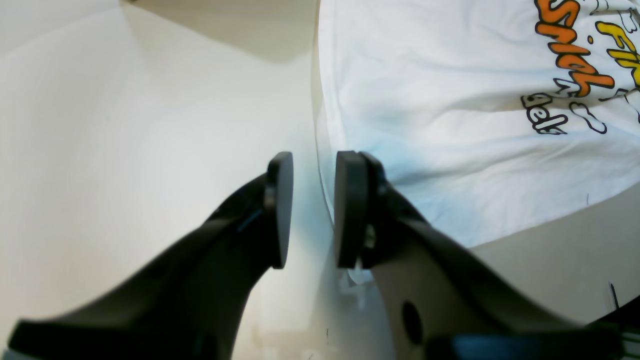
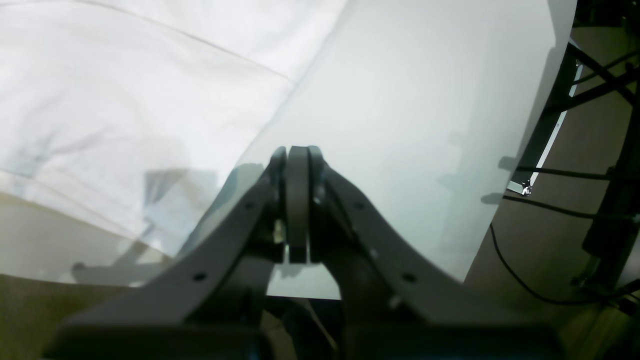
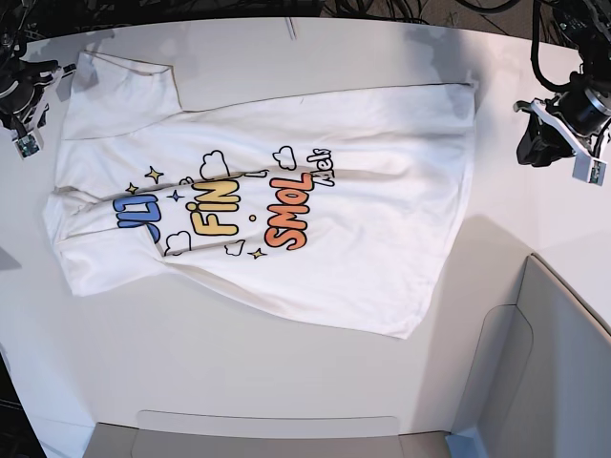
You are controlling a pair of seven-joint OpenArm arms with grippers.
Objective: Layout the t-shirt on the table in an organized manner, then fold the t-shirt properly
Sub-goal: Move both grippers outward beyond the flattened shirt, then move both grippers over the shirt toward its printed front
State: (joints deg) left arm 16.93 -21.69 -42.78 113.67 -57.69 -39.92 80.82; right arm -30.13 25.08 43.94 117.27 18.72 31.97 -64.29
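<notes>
Base view: we see the t-shirt (image 3: 286, 219) spread print-up across the table (image 3: 286, 382), sleeves toward the view's left, hem toward its right.
Left end effector (image 1: 312, 210): we find its pads parted with nothing between them, poised over the shirt's edge.
Right end effector (image 2: 298, 200): we see it pressed fully closed and empty, above bare table beside the cloth.
Grey padded panel (image 3: 535, 363): lower right corner.
</notes>
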